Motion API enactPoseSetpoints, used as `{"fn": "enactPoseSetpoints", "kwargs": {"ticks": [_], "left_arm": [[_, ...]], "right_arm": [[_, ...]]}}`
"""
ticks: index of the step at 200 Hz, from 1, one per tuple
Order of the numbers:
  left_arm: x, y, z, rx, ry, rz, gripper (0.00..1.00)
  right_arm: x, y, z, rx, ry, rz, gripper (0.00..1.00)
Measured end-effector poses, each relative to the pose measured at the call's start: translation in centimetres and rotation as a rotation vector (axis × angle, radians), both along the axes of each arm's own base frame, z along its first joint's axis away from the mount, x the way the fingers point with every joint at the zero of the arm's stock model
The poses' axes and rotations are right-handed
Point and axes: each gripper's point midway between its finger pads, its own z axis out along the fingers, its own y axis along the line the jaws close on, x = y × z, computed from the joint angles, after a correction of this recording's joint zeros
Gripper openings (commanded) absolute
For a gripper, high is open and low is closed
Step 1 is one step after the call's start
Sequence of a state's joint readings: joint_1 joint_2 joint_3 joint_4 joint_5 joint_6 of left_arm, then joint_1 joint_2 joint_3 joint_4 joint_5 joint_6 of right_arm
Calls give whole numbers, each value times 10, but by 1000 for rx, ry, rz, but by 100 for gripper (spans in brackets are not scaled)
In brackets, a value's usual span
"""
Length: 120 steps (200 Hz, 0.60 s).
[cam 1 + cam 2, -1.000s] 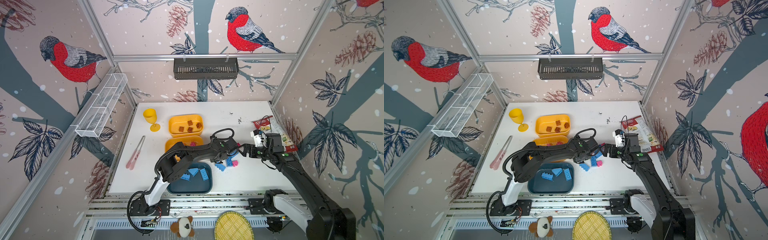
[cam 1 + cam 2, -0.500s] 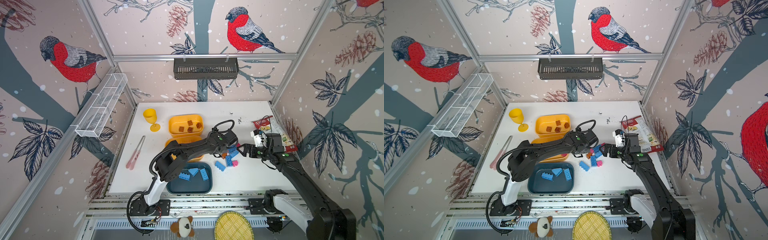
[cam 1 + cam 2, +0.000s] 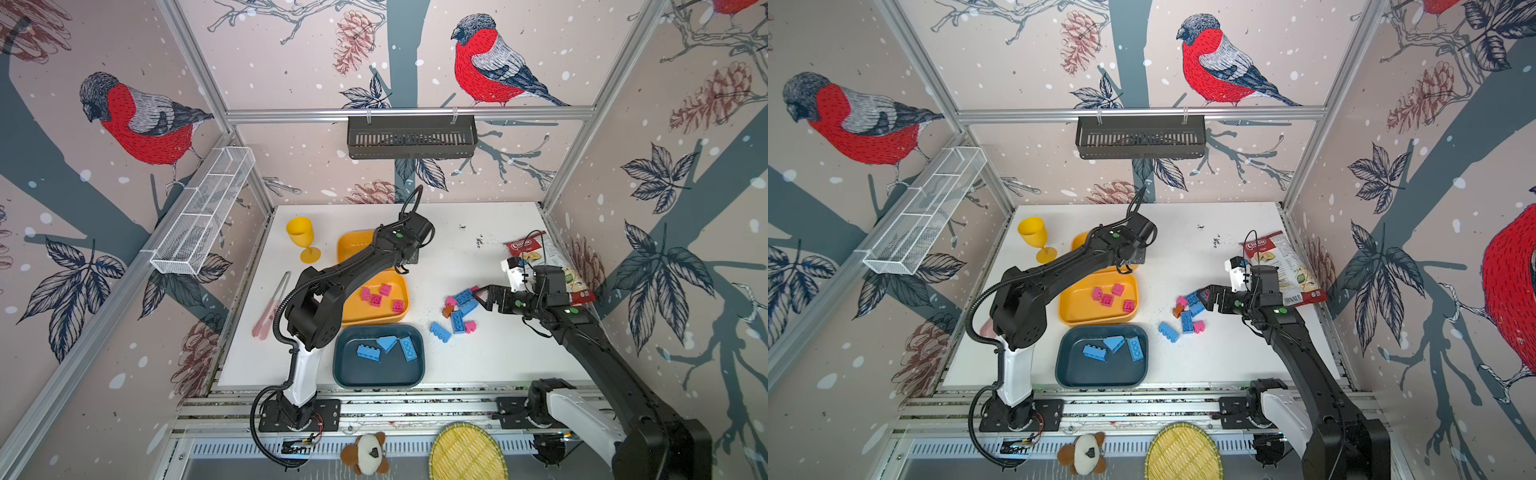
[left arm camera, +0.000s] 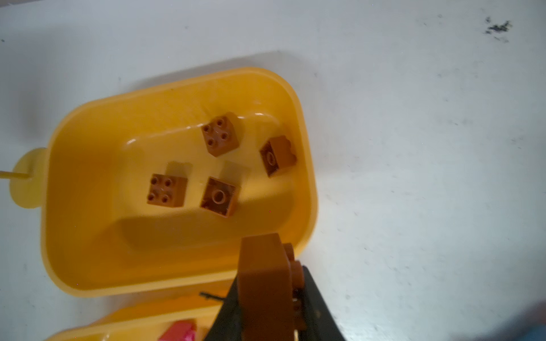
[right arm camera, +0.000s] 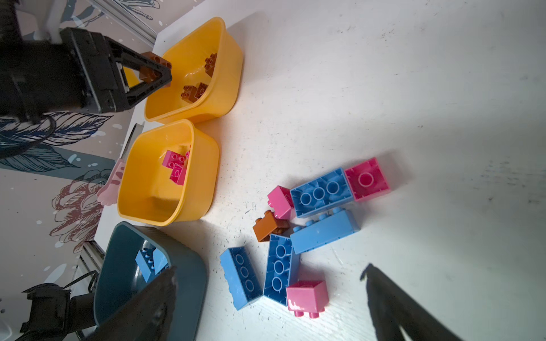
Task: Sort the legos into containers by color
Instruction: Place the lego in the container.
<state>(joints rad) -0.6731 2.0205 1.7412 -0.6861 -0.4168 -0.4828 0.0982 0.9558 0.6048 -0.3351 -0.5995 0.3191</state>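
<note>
Legos are what I'm sorting, and my left gripper [image 4: 267, 295] is clamped on a brown brick [image 4: 261, 283], held above the near rim of the far yellow tray [image 4: 307, 189]. Four brown bricks [image 4: 220, 134] already lie in that tray's floor, ahead of my jaws and below them, so I judge the drop needs a short reach forward over the rim (releasing now risks the brick striking the edge). My right gripper [image 5: 266, 298] hangs with jaws spread wide and empty beside the loose pile [image 3: 459, 311] of blue, pink and one brown brick on the table [image 3: 478, 361], nearer to it than my left.
</note>
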Motion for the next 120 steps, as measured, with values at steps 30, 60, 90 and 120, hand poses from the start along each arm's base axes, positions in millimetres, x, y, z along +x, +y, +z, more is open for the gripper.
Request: {"fn": "enactPoseSetpoints", "kwargs": {"ticks": [30, 60, 90, 120], "left_arm": [[36, 46, -7, 33, -22, 58, 15], [51, 70, -34, 87, 18, 72, 24], [64, 80, -32, 74, 19, 83, 59], [53, 44, -19, -11, 32, -10, 64]], "right_arm": [[1, 4, 3, 28, -7, 7, 99], [3, 6, 5, 36, -18, 10, 99], [6, 6, 4, 34, -9, 11, 99], [12, 2, 8, 15, -11, 0, 99]]}}
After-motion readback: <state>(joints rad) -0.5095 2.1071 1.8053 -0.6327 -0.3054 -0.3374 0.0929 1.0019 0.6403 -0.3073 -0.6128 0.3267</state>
